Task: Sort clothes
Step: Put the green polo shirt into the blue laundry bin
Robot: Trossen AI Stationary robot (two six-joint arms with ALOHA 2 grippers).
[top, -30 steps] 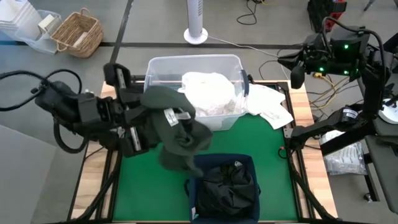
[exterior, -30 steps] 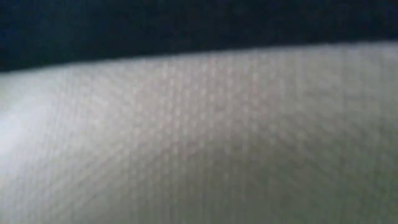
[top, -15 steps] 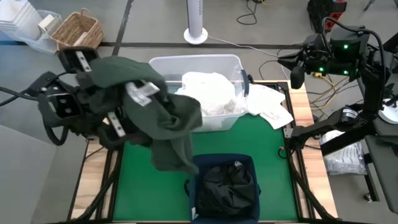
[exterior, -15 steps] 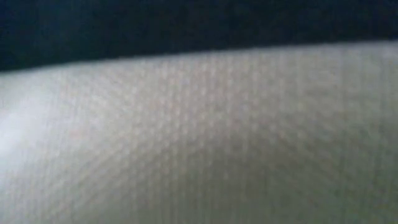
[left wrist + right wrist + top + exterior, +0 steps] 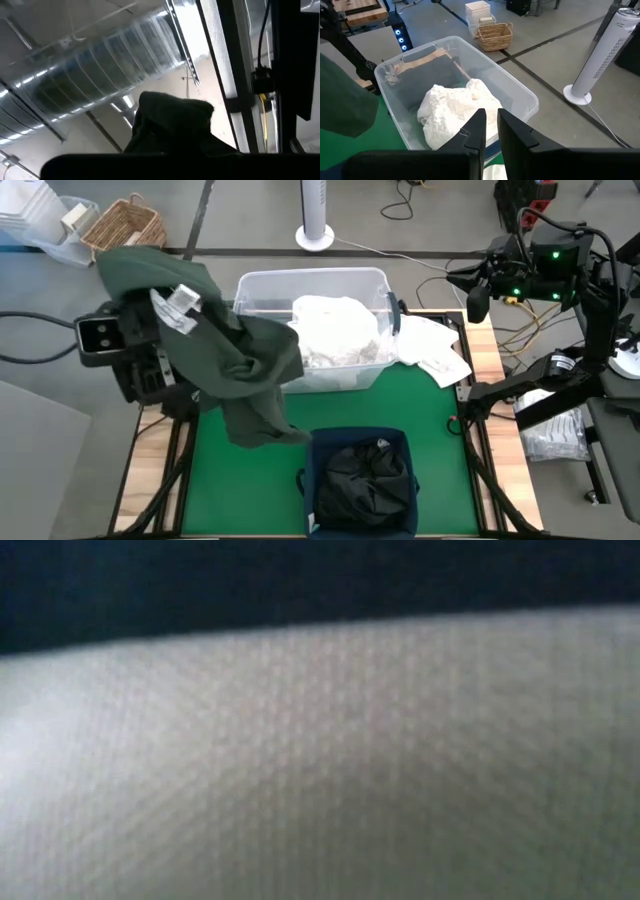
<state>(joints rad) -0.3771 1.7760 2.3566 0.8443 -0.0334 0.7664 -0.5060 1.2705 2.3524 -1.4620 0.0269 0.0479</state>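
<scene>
A dark green garment (image 5: 230, 360) with a white label (image 5: 180, 305) is draped over my raised left arm (image 5: 105, 340) at the table's left edge. It covers the left gripper, whose fingers are hidden. In the left wrist view a bunch of the green cloth (image 5: 172, 117) stands up against the ceiling. White clothes (image 5: 335, 330) lie piled in the clear tub (image 5: 310, 280). Black clothes (image 5: 365, 475) fill the navy bin (image 5: 325, 440). Another white garment (image 5: 430, 350) lies flat on the table to the right of the tub. My right gripper (image 5: 478, 302) (image 5: 491, 132) waits shut, high above the table's far right corner. My left gripper holds the dark green garment, but the cloth itself covers the place of contact, so which part it has cannot be told. The gripper points upward. The garment hangs slack from it in folds, and its lower end (image 5: 262, 430) reaches over the green mat.
White fabric (image 5: 320, 760) close to the lens fills the low view. A green mat (image 5: 440, 460) covers the table. A white tower fan (image 5: 316, 220) and a wicker basket (image 5: 125, 230) stand on the floor beyond the far edge. Cables and equipment crowd the right side.
My left arm has swung up and toward the table's far left, tipping until its gripper points at the ceiling. The green garment went with it, from above the mat beside the navy bin to the table's left edge. Its hanging end trailed left, away from the bin.
</scene>
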